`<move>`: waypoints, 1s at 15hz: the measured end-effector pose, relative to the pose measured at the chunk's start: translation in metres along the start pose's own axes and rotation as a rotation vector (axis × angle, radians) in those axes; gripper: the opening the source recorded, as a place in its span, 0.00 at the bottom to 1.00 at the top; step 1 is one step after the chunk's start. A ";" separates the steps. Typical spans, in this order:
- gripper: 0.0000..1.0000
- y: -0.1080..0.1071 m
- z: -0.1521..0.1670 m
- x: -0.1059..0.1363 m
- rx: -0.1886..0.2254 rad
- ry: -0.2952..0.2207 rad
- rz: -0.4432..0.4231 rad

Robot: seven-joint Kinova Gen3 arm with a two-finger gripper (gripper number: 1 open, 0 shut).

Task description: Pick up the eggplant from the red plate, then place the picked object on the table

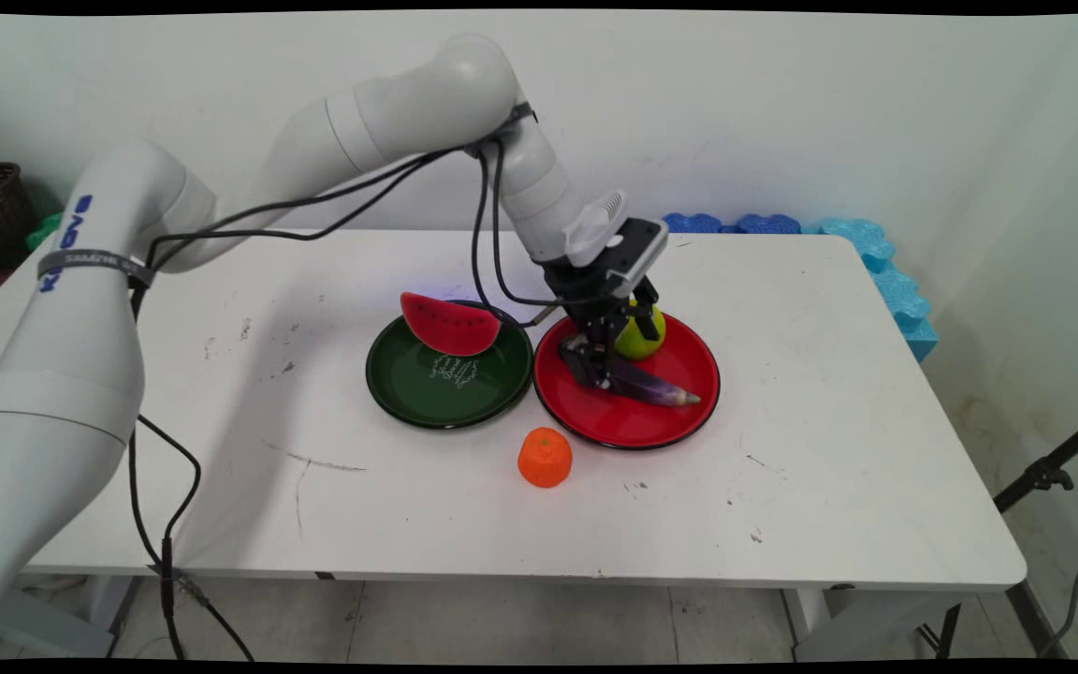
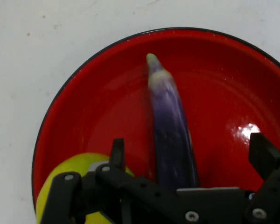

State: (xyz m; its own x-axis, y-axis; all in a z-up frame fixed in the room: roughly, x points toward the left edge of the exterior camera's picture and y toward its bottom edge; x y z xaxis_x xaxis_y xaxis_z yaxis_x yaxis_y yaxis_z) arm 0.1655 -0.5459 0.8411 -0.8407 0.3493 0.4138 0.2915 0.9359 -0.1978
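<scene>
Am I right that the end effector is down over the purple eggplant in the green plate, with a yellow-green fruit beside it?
Not quite: the plate is wrong. The main view shows the end effector over the purple eggplant in the red plate, with the yellow-green fruit beside it. The green plate holds only a watermelon slice.
</scene>
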 end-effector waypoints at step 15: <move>0.00 0.001 0.034 0.005 -0.039 0.023 0.061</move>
State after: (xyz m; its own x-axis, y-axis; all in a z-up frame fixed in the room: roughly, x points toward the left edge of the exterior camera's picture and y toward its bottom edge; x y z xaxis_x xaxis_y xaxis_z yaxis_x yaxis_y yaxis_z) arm 0.1463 -0.5448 0.8130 -0.8102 0.4067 0.4221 0.3603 0.9136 -0.1886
